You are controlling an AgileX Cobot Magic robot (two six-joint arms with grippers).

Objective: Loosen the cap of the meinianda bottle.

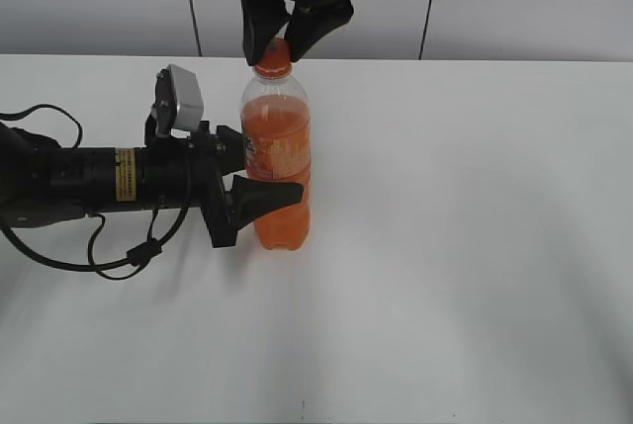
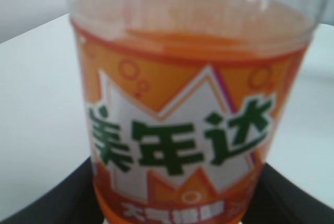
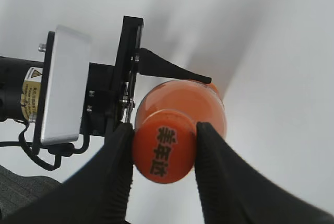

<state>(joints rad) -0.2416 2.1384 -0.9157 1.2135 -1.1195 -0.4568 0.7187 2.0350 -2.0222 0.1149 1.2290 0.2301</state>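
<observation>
Meinianda bottle (image 1: pixel 277 162) on white table (image 1: pixel 475 246)

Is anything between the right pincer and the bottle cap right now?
Nothing visible. The right pincer already has a finger on each side of the cap, while the left pincer holds the meinianda bottle lower down.

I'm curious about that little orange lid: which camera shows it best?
The right wrist view: it looks straight down on the cap, with its printed top showing and the right pincer pressed on both sides. The exterior view shows only a small part of it between the fingers. The left wrist view shows just the bottle's label.
</observation>
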